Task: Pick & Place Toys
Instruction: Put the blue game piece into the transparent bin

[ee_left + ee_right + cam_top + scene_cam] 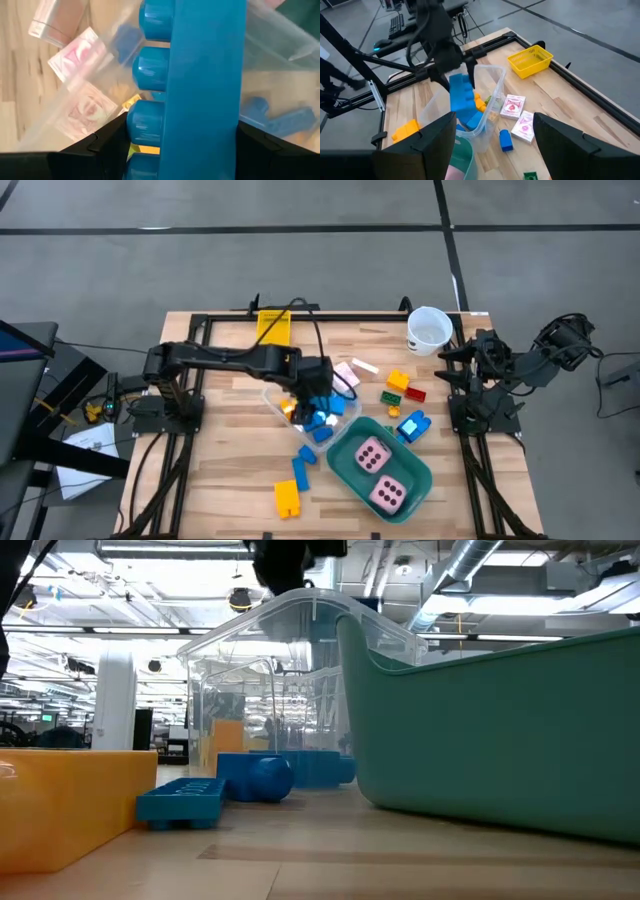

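Left wrist view: we see the left gripper (pixel 182 150) clamped on a long blue brick (pixel 192 85), held over the clear tub (pixel 300 405). Right gripper (pixel 492 137) parked well apart from the tub, fingers spread, empty.

The left arm (pixel 235 360) and the clear bin (pixel 310 412) block the counter's (pixel 230 470) middle; the teal tub (pixel 415 470) crowds beside it. Bare counter lies near the front left.
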